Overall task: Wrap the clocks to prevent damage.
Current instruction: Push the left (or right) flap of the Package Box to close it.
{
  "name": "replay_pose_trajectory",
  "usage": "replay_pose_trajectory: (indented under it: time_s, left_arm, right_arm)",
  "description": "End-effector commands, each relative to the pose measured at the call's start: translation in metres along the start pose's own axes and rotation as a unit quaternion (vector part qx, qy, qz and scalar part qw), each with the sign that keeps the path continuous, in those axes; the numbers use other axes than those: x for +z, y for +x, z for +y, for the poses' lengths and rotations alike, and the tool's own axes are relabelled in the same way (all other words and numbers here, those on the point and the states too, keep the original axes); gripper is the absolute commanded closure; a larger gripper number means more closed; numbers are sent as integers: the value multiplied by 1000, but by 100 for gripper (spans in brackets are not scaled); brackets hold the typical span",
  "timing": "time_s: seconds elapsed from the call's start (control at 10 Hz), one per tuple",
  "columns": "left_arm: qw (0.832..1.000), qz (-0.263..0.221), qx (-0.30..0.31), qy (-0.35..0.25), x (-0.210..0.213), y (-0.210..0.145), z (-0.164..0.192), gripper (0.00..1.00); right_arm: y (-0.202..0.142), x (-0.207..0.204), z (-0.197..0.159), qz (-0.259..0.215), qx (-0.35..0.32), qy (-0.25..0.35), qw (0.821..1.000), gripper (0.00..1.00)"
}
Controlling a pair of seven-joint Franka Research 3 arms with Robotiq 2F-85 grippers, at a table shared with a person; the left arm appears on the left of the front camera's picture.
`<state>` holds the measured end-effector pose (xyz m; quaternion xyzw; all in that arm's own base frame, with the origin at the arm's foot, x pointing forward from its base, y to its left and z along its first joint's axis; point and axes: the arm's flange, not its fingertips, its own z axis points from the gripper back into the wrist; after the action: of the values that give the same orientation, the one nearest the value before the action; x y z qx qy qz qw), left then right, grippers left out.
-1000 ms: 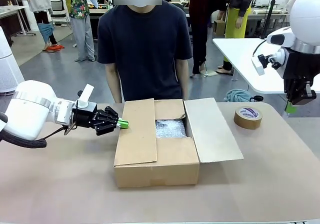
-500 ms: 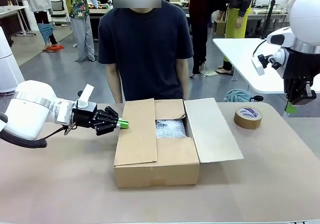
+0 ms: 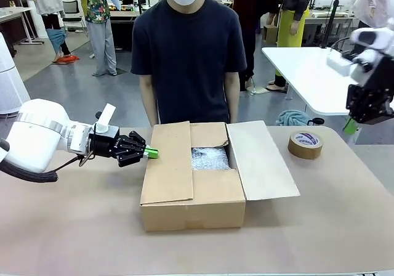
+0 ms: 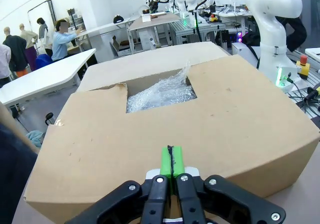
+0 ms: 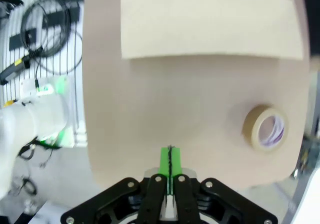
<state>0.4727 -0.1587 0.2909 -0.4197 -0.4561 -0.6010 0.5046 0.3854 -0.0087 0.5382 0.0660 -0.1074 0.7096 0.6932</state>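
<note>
You've got one cardboard box (image 3: 194, 190), one bubble-wrap bundle (image 3: 209, 158) inside it, one tape roll (image 3: 306, 145), one table (image 3: 320, 227), one person (image 3: 188, 60) across from you, and two grippers: left gripper (image 3: 152, 153), right gripper (image 3: 349, 126).

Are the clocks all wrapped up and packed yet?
Partly, it seems. Bubble wrap already sits inside the cardboard box; what it covers can't be seen. The left hand, shut, is at the box's left side; the right hand hangs shut and empty. Left: probably close the open right flap and use the tape roll.
</note>
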Motion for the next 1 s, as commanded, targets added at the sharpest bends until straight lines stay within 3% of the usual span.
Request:
replay_pose_trajectory:
  time_s: [0.0, 0.2, 0.4, 0.6, 0.7, 0.9]
  left_arm:
    - [1000, 3, 1, 0, -2, -3, 0, 100]
    - [1000, 3, 1, 0, -2, -3, 0, 100]
    - [1000, 3, 1, 0, -2, -3, 0, 100]
    - [1000, 3, 1, 0, -2, -3, 0, 100]
    - [1000, 3, 1, 0, -2, -3, 0, 100]
    - [1000, 3, 1, 0, -2, -3, 0, 100]
  right_arm:
    - [-50, -11, -46, -212, 36, 59, 975, 99]
    - [-89, -51, -68, -290, 5, 44, 956, 99]
    - [-105, -86, -83, -343, -56, 29, 937, 99]
    - [-105, -103, -84, -326, -115, 15, 938, 99]
    - [-111, -104, -72, -345, -60, 24, 936, 99]
    - [-111, -104, -72, -345, -60, 24, 936, 99]
